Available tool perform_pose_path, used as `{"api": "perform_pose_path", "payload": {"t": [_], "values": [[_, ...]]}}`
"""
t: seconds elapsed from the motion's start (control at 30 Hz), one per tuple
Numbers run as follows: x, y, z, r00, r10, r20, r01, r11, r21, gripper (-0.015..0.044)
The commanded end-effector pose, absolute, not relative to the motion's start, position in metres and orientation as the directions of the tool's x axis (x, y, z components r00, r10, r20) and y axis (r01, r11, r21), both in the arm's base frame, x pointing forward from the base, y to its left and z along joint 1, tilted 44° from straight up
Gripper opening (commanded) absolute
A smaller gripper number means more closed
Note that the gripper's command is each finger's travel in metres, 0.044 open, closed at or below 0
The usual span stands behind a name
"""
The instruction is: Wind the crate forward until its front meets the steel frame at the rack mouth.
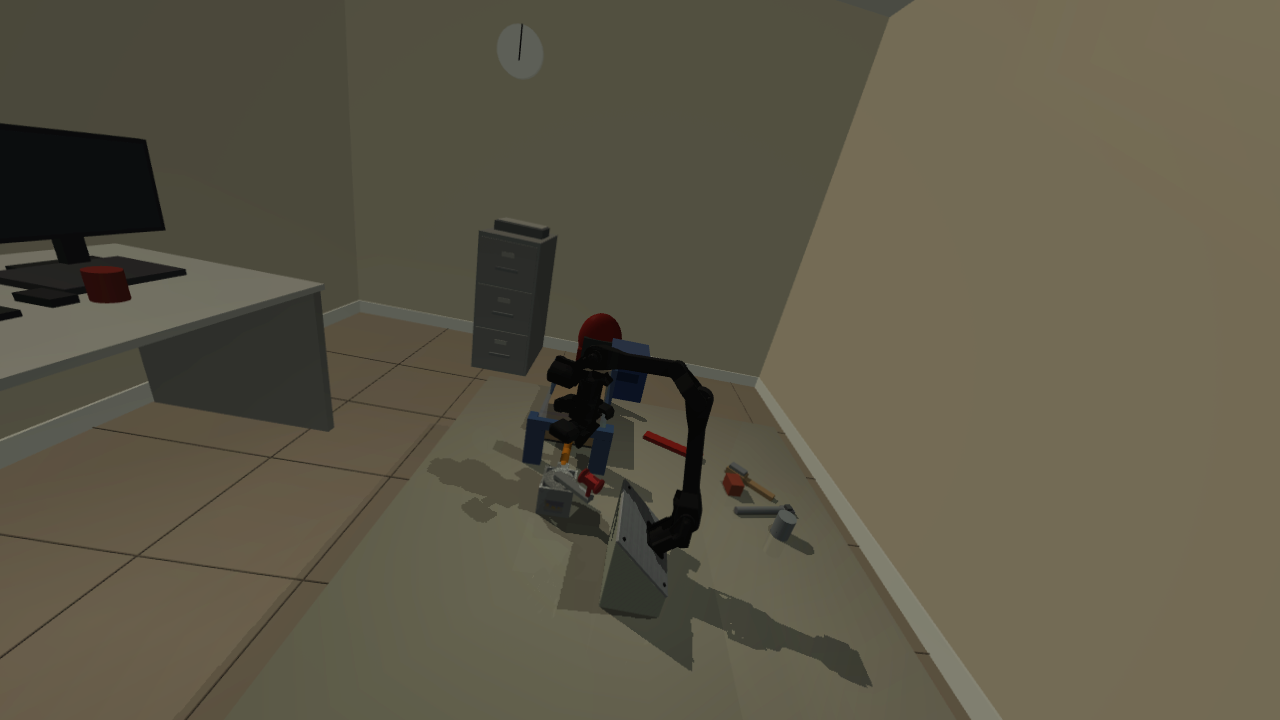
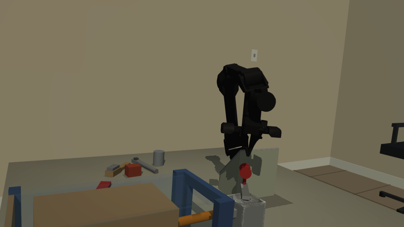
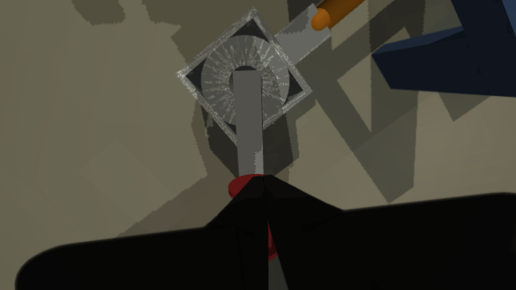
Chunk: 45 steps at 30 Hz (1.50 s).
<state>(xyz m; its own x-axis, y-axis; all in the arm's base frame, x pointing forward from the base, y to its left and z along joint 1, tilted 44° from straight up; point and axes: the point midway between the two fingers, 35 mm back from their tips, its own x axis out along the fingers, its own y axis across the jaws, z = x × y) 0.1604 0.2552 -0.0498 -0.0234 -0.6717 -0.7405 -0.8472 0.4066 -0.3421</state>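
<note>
The brown crate (image 2: 107,194) sits flat inside the clear-panelled cubby. A gap separates its front from the blue frame (image 2: 223,211) (image 1: 534,438) at the mouth; the orange strap (image 2: 194,218) (image 3: 343,12) runs across it to the grey winch (image 1: 554,503) (image 2: 251,213) (image 3: 218,74). The crank handle (image 2: 245,192) (image 3: 247,121) stands in the winch's top hole, its arm reaching outward to a red grip (image 1: 590,483) (image 2: 245,172) (image 3: 239,187). My gripper (image 2: 247,155) (image 3: 263,185) is shut and empty, above the red grip and clear of it. The key is hidden in the hole.
A pale wedge-shaped box (image 1: 633,574) (image 2: 264,175) stands beside the winch, near the arm's base. A red block (image 1: 733,484) (image 2: 133,170), a hammer (image 1: 759,487), a grey rod tool (image 2: 145,165), a grey cylinder (image 1: 782,525) (image 2: 158,158) and a red bar (image 1: 666,443) lie farther off.
</note>
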Motion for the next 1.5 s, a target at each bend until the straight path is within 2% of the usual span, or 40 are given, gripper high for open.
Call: {"api": "perform_pose_path", "payload": {"t": [0.0, 0.4, 0.97, 1.47], "values": [[0.161, 0.256, -0.05, -0.022, -0.67, -0.742, -0.847, 0.407, -0.342, 0.0], [0.161, 0.256, -0.05, -0.022, -0.67, -0.742, -0.847, 0.407, -0.342, 0.0], [0.124, 0.212, -0.031, 0.209, -0.374, -0.904, -0.817, 0.441, -0.372, 0.044], [0.124, 0.203, -0.042, 0.209, -0.374, -0.903, -0.817, 0.441, -0.372, 0.044]]}}
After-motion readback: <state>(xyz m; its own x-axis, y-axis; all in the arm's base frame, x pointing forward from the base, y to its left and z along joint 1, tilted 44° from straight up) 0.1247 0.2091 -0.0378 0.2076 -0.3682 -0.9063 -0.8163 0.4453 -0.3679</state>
